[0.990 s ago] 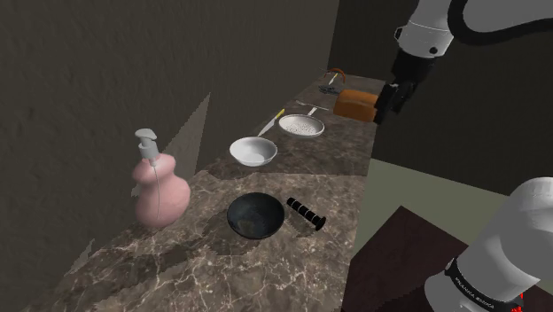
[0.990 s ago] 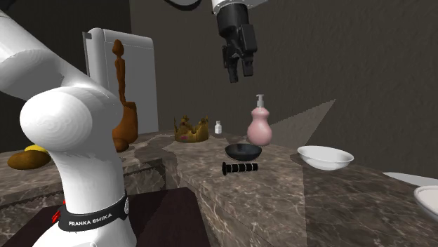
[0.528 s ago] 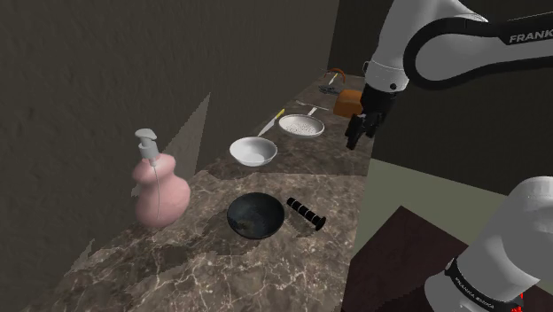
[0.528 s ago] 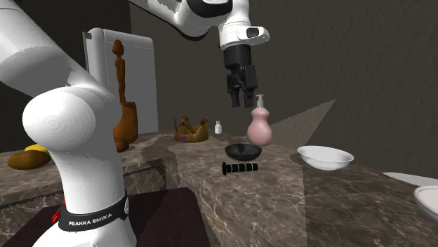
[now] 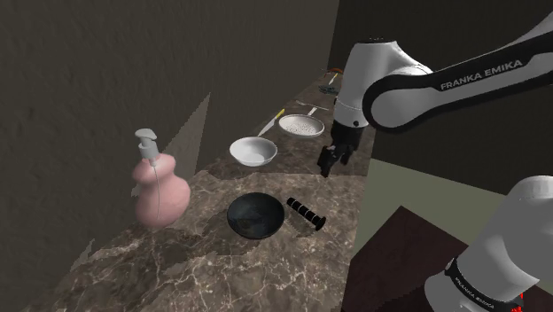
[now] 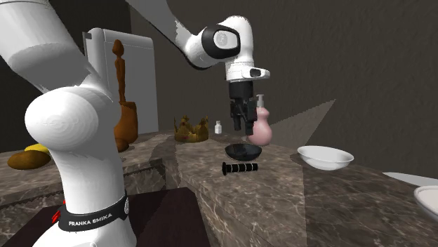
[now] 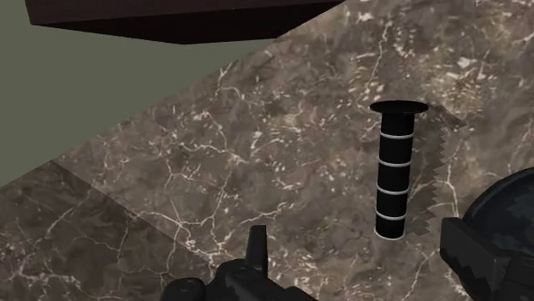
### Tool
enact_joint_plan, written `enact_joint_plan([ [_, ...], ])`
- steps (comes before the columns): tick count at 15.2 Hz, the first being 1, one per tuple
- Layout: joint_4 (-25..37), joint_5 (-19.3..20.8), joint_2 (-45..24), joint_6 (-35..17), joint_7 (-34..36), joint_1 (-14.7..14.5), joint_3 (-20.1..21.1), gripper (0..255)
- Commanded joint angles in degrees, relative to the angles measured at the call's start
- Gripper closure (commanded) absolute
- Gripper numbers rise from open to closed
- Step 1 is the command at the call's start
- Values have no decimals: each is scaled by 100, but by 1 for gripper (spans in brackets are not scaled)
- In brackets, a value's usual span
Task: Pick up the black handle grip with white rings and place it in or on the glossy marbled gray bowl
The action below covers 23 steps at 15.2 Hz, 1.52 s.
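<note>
Setting: a home kitchen, rendered. Evidence: a long brown veined stone countertop (image 5: 213, 266) runs along a dark wall, carrying a pink pump soap bottle (image 5: 158, 188), a white bowl (image 5: 253, 152), a dark glossy bowl (image 5: 255, 216), a shallow white dish (image 5: 301, 126) and a knife-like utensil (image 5: 271, 122). Second exterior view: a tall white fridge-like cabinet (image 6: 140, 70) stands behind a lower counter section.

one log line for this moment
phase: pre-grasp | gripper: open, empty, clear of grip | grip: flat on counter beside bowl | bowl: empty
</note>
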State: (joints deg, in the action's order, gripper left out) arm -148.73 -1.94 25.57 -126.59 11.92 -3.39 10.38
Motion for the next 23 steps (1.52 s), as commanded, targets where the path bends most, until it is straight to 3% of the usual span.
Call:
enact_joint_plan([
  [1, 36, -36, -431, -357, 148, -39, 124, 0],
  [9, 386, 92, -2177, -1571, 782, -154, 533, 0],
  [17, 293, 369, -2748, -2213, 982, -136, 521, 0],
  [23, 293, 369, -2748, -2213, 982, -137, 520, 0],
])
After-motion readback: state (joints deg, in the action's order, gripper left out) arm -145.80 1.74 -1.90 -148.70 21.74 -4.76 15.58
